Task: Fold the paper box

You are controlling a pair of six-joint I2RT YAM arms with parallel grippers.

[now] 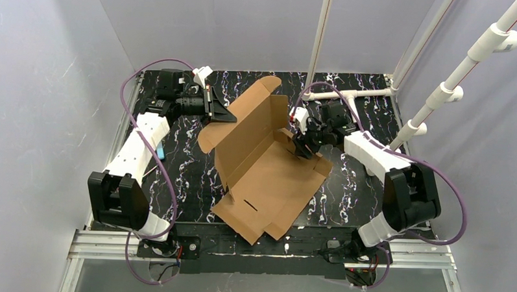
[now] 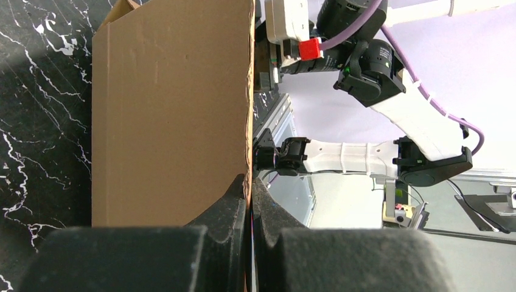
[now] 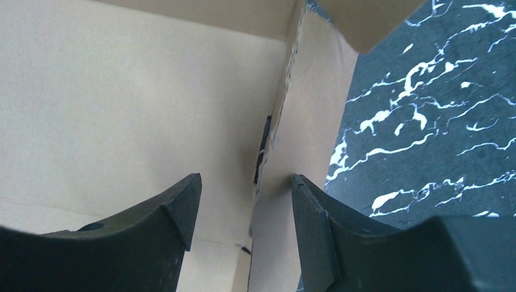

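The paper box (image 1: 268,172) is a brown die-cut cardboard sheet lying partly folded in the middle of the black marbled table, with a long panel raised on its left side. My left gripper (image 1: 219,113) is shut on the edge of that raised panel; in the left wrist view the cardboard (image 2: 170,109) stands edge-on between the pinched fingertips (image 2: 234,201). My right gripper (image 1: 304,147) is open over the box's right side wall. In the right wrist view its fingers (image 3: 182,201) straddle the upright wall (image 3: 304,121), one inside the box, one outside.
White pipes (image 1: 348,94) lie on the table at the back right, and slanted white poles (image 1: 452,88) rise at the right. Grey walls close in the table. A metal rail (image 1: 265,250) runs along the near edge by the arm bases.
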